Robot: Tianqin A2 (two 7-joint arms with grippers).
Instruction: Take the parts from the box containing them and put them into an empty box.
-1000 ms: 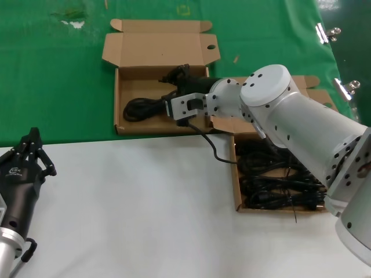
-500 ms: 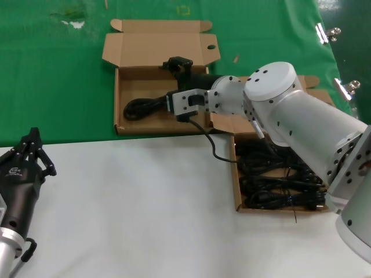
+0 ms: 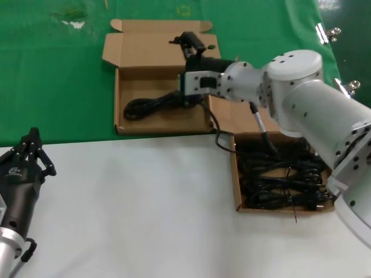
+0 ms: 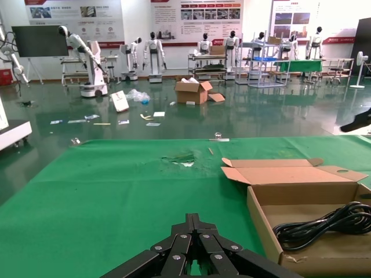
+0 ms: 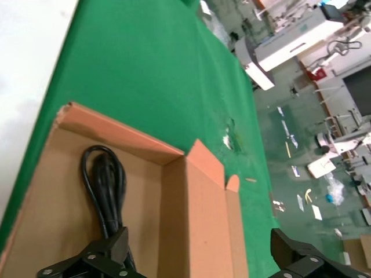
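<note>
The far cardboard box (image 3: 156, 49) lies open on the green cloth with one black power cord (image 3: 148, 105) coiled in it. My right arm's own cable trails over the box's right wall (image 3: 217, 134) towards the near right box (image 3: 236, 185), which holds several black cords (image 3: 278, 179). My right gripper (image 3: 188, 69) hovers over the far box's back wall, open and empty. In the right wrist view the gripper (image 5: 200, 260) spans the box (image 5: 197, 220), with the cord (image 5: 104, 179) below one finger. My left gripper (image 3: 32, 152) is parked at the near left, shut, and also shows in the left wrist view (image 4: 194, 219).
White table surface (image 3: 145, 202) fills the front; green cloth (image 3: 58, 75) covers the back. Metal clips (image 3: 327, 33) lie at the far right. The left wrist view shows the far box (image 4: 261, 214) with its cord (image 4: 324, 223) to one side.
My right gripper has opened and let go of the cord's plug end, which now lies in the far box. The arm has risen and shifted back and to the right. Left arm unmoved.
</note>
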